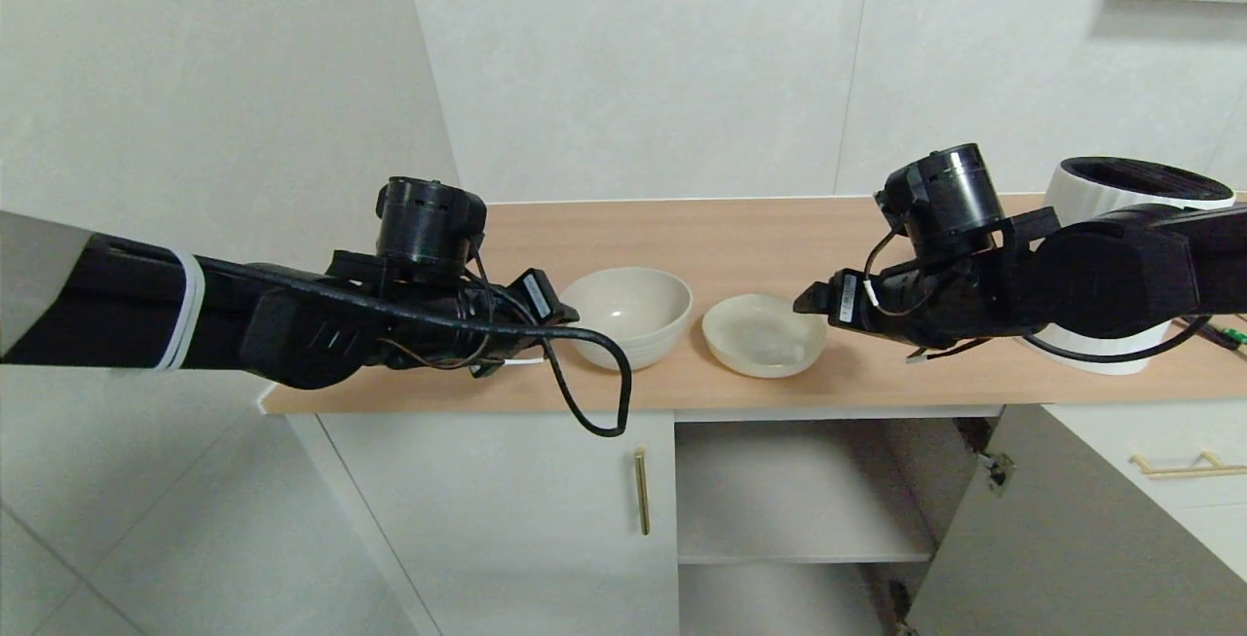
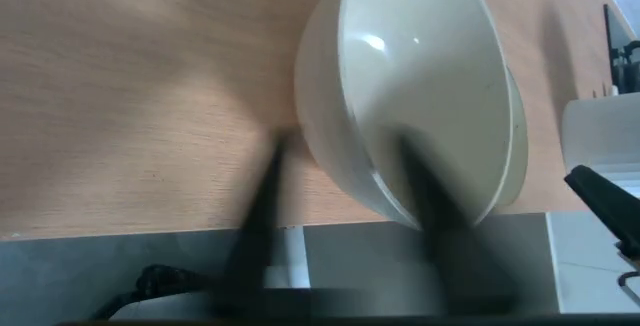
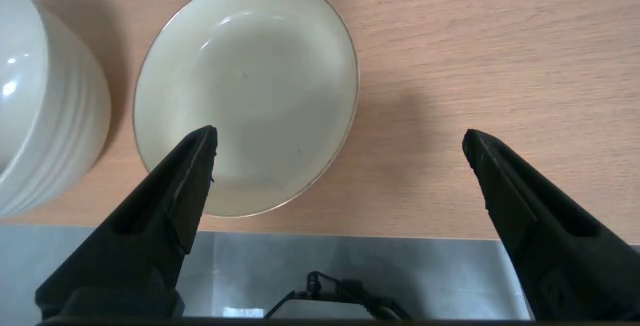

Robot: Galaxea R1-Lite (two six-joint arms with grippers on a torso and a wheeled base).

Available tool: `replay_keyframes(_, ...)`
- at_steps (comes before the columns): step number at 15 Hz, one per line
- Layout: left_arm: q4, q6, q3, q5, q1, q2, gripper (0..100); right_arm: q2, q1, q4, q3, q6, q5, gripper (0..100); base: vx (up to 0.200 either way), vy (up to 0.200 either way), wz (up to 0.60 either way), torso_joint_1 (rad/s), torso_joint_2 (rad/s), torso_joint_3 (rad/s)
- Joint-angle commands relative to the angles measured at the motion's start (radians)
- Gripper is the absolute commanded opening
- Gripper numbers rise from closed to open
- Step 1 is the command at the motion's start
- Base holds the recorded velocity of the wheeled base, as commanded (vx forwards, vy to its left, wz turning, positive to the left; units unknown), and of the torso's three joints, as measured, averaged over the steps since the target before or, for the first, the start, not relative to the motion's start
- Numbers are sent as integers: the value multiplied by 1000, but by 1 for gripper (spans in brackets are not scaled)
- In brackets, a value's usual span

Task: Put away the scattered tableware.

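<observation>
Tableware lies near the front edge of the wooden desk (image 1: 740, 237). The left tool (image 2: 340, 166) is at the left side of a deep cream bowl (image 1: 628, 310), spread apart and holding nothing, with one finger outside the wall and one over the inside; contact is unclear. Just beside the bowl sits a shallow pale dish (image 1: 765, 334). The right tool (image 3: 340, 141) hangs wide and holding nothing above the dish's right edge. Farther right stands a white round pot (image 1: 1076, 200). Below, a cabinet shelf (image 1: 789, 490) lies open.

My left arm (image 1: 292, 324) and right arm (image 1: 1101, 276) lie level, pointing inward; left gripper (image 2: 342, 146) is partly open and right gripper (image 3: 340, 138) gapes wide.
</observation>
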Motion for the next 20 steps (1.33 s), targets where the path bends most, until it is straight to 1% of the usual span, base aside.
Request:
replay_keyframes(1,-1,-4,-2,0,2,-6,0,-4,0,0,-4,0,-1,100,0,0,0,0,0,0)
replay_keyframes(6,1,-6,-2,0,2,-20,0,2,0,3,-5,0,-3,100,0,0,0,0,0,0)
replay_keyframes(14,1,-6,-2,0,2,-25,0,74,2,6,-15,-14,-89,100,0,0,0,0,0,0)
replay_keyframes(20,2,-6,0,0,0,-35,0,100,0,6,-18,-22,-93,100,0,0,0,0,0,0)
